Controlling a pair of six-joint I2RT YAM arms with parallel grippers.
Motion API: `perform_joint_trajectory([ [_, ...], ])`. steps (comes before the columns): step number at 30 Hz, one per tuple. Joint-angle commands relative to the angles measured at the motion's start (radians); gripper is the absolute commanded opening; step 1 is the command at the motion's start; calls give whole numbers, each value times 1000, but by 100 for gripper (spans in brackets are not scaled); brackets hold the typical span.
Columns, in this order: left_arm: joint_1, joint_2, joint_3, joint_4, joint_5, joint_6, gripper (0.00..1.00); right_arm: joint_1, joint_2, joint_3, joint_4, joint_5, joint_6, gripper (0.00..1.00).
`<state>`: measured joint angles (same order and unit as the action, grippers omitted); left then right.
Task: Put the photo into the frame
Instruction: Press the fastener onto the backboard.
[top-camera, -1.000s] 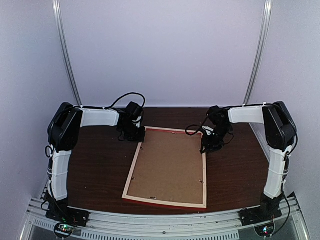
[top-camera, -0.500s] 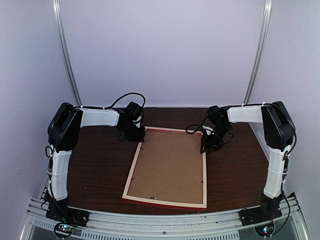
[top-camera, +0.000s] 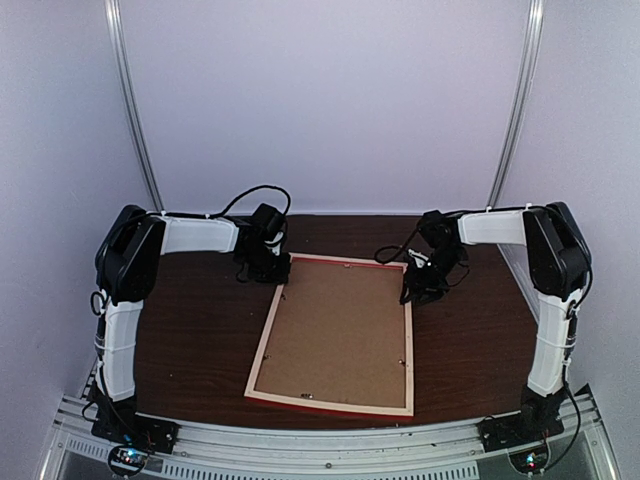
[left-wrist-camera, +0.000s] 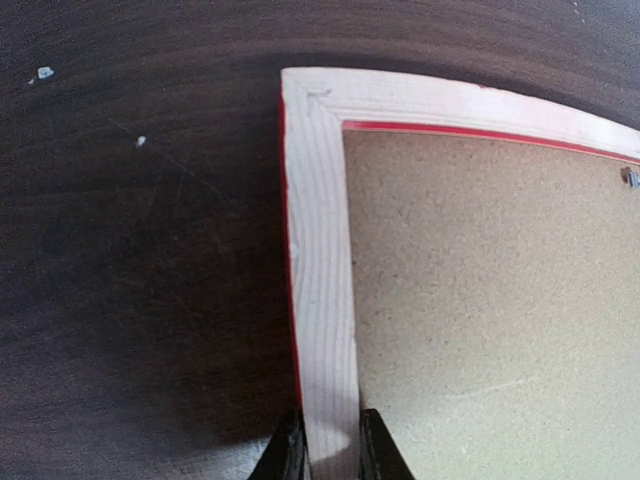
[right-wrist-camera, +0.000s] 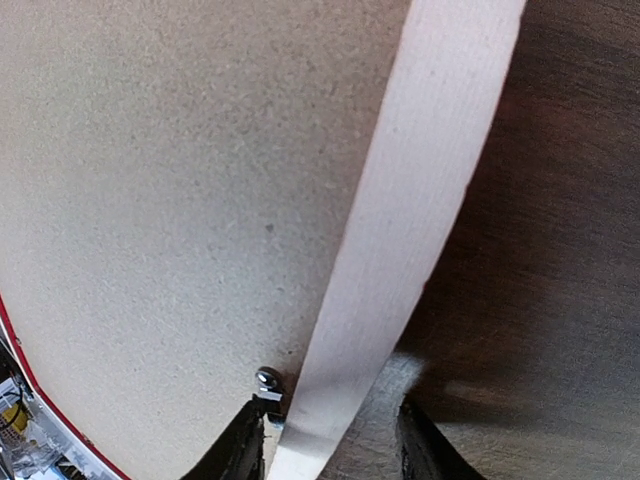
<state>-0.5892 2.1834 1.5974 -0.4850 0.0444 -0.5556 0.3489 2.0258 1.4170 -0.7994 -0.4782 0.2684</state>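
The frame (top-camera: 262, 340) lies back up on the dark table, pale bare wood showing and red along its outer edge. A brown backing board (top-camera: 340, 335) fills it. The photo is out of view. My left gripper (top-camera: 276, 280) is at the far left corner. In the left wrist view it (left-wrist-camera: 330, 452) is shut on the frame's left strip (left-wrist-camera: 320, 250), one finger on each side. My right gripper (top-camera: 412, 295) is over the right strip near the far end. It (right-wrist-camera: 330, 450) stands open astride that strip (right-wrist-camera: 420, 200), with a gap on the table side.
A small metal tab (right-wrist-camera: 267, 380) sits on the backing board (right-wrist-camera: 180, 200) right by my right gripper's inner finger. Another tab (left-wrist-camera: 630, 178) shows near the far strip. White specks (left-wrist-camera: 45, 72) lie on the table beyond the corner. Walls close in the back.
My right wrist has shifted slightly to the right. The frame and the left arm have not moved.
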Motion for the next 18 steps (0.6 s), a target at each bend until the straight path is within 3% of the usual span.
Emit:
perform_joint_trajectory([
  [1,-3,11,-16,-20,-1,34,17,-2,20,15,-18,44,-14,43],
  [18,-3,7,-31,-13,-1,33,17,40,31,33,-41,208,-63,41],
])
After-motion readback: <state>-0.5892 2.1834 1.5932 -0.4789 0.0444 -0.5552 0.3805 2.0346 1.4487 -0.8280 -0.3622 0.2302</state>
